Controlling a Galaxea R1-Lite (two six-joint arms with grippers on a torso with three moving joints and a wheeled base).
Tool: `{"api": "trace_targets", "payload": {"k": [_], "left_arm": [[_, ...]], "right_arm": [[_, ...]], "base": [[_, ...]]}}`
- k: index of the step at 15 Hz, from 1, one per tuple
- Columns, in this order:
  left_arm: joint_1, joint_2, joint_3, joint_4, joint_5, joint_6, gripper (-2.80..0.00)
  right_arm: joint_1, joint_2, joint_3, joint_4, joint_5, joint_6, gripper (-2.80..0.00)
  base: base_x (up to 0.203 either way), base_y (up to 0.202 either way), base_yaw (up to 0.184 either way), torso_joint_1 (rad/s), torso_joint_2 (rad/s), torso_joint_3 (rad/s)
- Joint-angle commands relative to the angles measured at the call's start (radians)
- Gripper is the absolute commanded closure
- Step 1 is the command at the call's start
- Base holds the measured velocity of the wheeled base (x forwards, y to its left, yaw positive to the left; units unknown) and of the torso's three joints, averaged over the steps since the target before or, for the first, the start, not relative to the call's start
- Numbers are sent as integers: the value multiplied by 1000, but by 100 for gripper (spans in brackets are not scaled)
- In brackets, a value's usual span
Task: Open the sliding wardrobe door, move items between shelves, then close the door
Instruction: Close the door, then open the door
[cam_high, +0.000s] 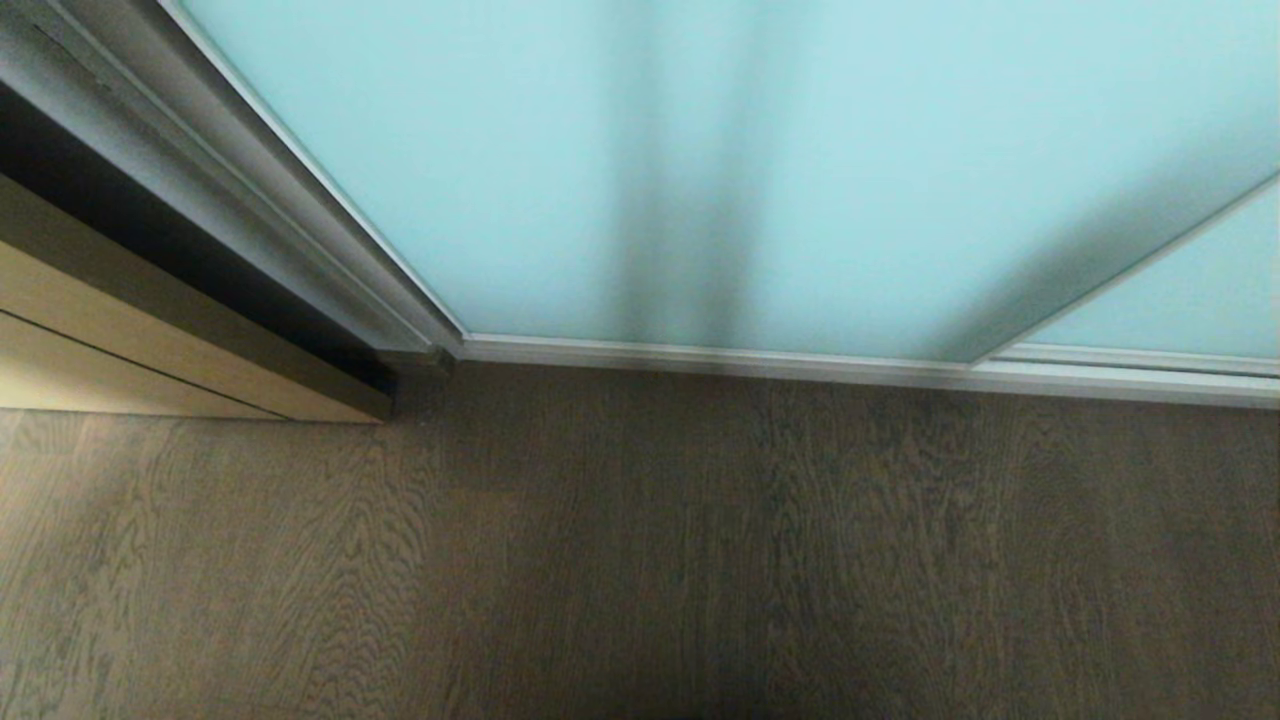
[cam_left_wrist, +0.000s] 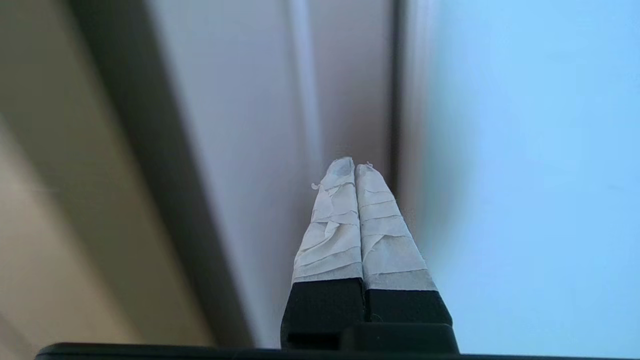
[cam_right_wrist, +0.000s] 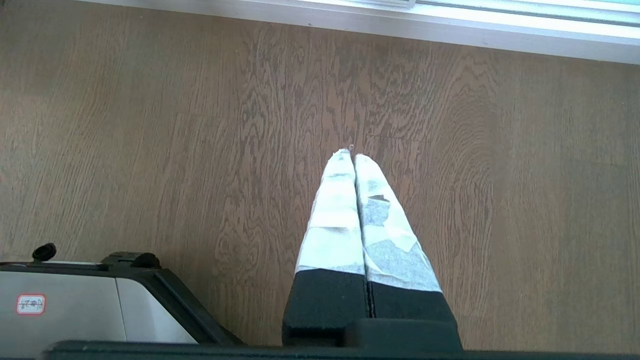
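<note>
The right claw is held pressed together above the wood floor, empty. The left claw is likewise closed on nothing, pointed at the grey frame beside the door, which is seen fully closed beyond the floor.

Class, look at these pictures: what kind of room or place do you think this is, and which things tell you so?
Probably a bedroom or dressing area in a home. A tall frosted glass sliding door runs on a floor track, the floor is wood-grain boards, and a tan wooden door stands beside it.
</note>
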Motion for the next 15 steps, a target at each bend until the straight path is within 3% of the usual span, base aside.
{"api": "trace_targets", "payload": {"k": [1,6,15], "left_arm": [[-55,48,-15,-8,2,1,0],[-56,165,-104,-14,14,5,0],[-43,279,-135,-103,55,-2,0]], "right_arm": [[0,1,2,0,0,0,0],[0,1,2,0,0,0,0],[0,1,0,0,1,0,0]], "base": [[0,0,0,0,0,0],[0,0,0,0,0,0],[0,0,0,0,0,0]]}}
